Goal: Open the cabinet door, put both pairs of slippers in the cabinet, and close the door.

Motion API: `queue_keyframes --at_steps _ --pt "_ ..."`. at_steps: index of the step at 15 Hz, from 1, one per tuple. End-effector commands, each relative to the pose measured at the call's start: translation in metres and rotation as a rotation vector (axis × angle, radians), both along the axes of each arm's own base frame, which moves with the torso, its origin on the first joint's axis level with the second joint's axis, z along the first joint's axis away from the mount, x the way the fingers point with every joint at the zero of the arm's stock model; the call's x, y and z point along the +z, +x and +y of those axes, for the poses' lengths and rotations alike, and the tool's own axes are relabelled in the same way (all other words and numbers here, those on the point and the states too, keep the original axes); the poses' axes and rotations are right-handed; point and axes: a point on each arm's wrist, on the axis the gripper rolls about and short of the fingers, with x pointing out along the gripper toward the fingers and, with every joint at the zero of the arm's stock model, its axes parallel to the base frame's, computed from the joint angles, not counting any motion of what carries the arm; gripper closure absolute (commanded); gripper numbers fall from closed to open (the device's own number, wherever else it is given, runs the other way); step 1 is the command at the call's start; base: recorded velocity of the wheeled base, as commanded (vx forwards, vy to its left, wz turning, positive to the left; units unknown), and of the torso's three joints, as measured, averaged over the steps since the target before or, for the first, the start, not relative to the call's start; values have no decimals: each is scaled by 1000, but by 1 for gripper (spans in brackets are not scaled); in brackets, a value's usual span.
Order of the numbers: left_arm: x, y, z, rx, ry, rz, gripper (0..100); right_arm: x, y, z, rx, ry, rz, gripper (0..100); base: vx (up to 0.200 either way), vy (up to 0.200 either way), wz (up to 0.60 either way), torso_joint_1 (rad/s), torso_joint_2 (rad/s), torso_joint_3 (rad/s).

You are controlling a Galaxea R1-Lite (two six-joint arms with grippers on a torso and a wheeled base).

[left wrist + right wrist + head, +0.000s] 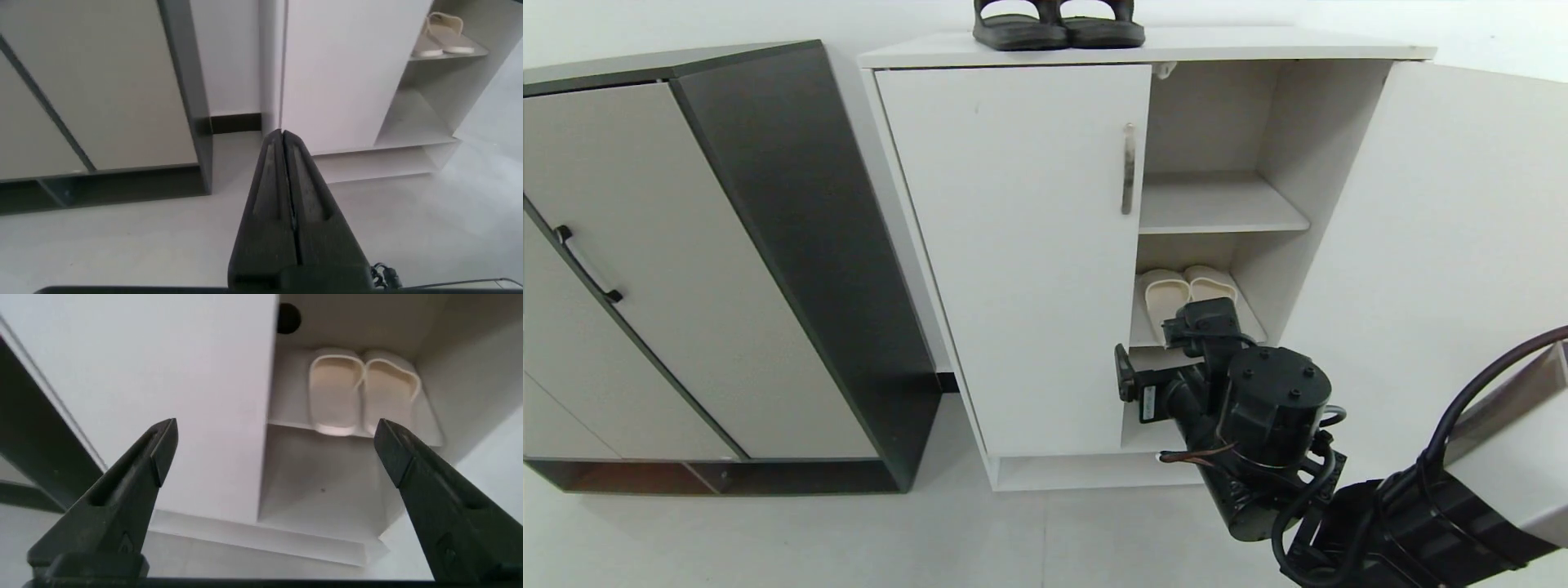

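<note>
slippers first: the cream foam pair [1162, 296] lay side by side on the middle shelf in the right-hand compartment of the white wooden cabinet [1013, 245], whose right door [1445, 245] stood swung wide open. the black strapped pair [1021, 31] sat on the cabinet's top, above the shut left door with its metal bar handle [1128, 167]. my right gripper [276, 431] hung in front of the open compartment, facing the cream pair, jaws spread wide and holding nothing. my left gripper [283, 139] was pressed fully together, empty, aimed at the floor near the cabinet's base. a dark grey cabinet [792, 245] stood just beside, on the left.
</note>
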Motion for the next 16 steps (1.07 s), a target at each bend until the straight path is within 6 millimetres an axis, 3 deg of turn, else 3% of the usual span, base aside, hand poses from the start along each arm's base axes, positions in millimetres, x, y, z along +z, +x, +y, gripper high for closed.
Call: queue_keyframes --at_steps 1,16 --pt "0 0 0 0 0 1 100 1 0 0 0 1 -2 0 0 200 0 2 2 2" --pt "0 0 0 0 0 1 100 -3 -2 -6 4 -35 -25 0 0 0 0 0 0 0"
